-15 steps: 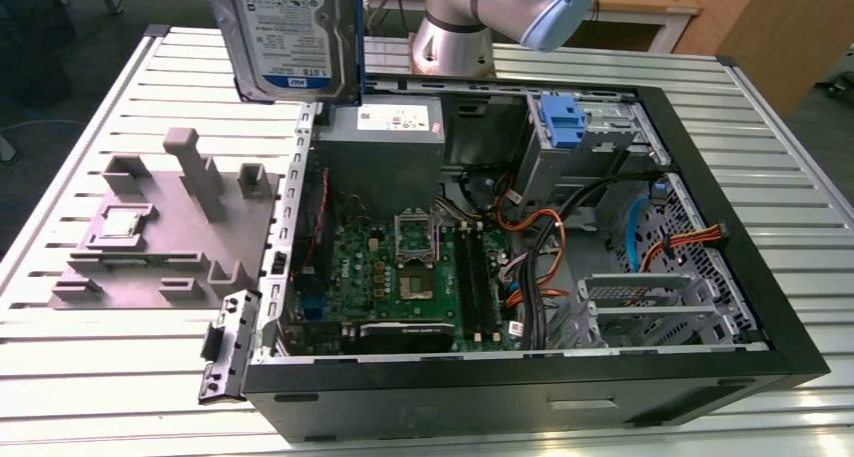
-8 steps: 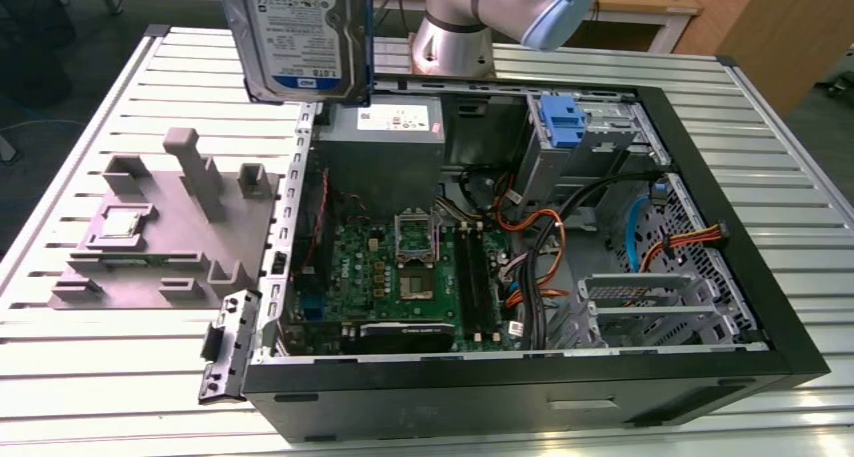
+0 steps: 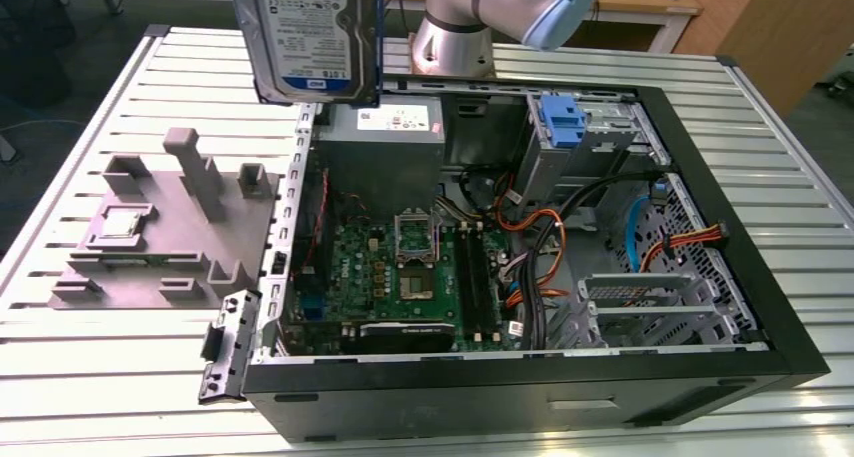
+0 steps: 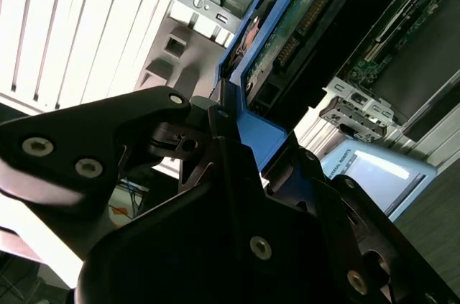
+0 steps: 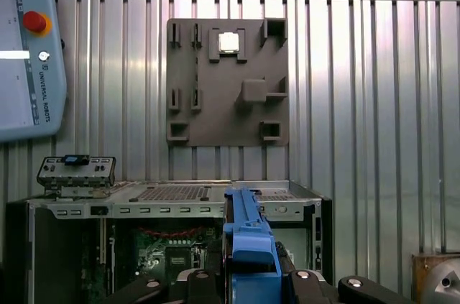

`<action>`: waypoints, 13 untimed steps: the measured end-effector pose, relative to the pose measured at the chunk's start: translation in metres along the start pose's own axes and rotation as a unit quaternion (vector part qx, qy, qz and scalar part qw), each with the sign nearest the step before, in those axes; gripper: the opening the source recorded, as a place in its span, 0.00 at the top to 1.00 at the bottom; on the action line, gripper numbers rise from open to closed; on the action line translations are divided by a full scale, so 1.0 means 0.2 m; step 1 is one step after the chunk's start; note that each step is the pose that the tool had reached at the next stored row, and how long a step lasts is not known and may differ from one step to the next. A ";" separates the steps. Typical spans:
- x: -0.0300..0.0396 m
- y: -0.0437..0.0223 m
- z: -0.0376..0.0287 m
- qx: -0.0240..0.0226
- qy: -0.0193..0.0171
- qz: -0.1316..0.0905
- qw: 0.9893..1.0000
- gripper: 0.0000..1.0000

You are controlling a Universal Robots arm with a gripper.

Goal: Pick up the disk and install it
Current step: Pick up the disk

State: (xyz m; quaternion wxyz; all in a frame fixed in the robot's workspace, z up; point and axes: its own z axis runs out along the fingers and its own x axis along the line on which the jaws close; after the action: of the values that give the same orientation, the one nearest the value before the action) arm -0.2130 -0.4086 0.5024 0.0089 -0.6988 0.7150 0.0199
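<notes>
The jaws are clamped on the disk's edge: in the second wrist view the black metal gripper pinches the blue plastic carrier that frames the flat silver-grey hard drive, the disk, one finger on each flat side. In the first wrist view the carrier's blue edge juts straight out from between the fingers.

So the disk lies directly beyond the jaws, with its long axis running on from them. In the exterior view it hangs upright, clear of everything, with its white-and-blue label facing that camera.

Below and around it is the open black computer tower case, lying on its side on the slatted aluminium table. The disk appears to hang over the case's far corner on the exterior view's left, just above the grey metal box with a white label.

The green motherboard covers the left and middle part of the case floor in the exterior view. The silver metal drive cage sits on the opposite side of the case, well apart from the disk, toward the exterior view's right. The upright blue plastic latch piece stands at the case's far wall.

A grey moulded fixture plate rests by the table's edge on the exterior view's left, beside the case.
</notes>
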 end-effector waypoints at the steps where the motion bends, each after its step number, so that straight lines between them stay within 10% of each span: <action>1: 0.000 -0.007 0.000 0.000 0.000 0.000 1.000 0.64; 13: -0.003 -0.161 0.004 0.000 0.000 0.000 1.000 0.64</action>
State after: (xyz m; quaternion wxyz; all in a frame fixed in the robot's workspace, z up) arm -0.1808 -0.4086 0.5012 0.0089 -0.6988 0.7150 0.0199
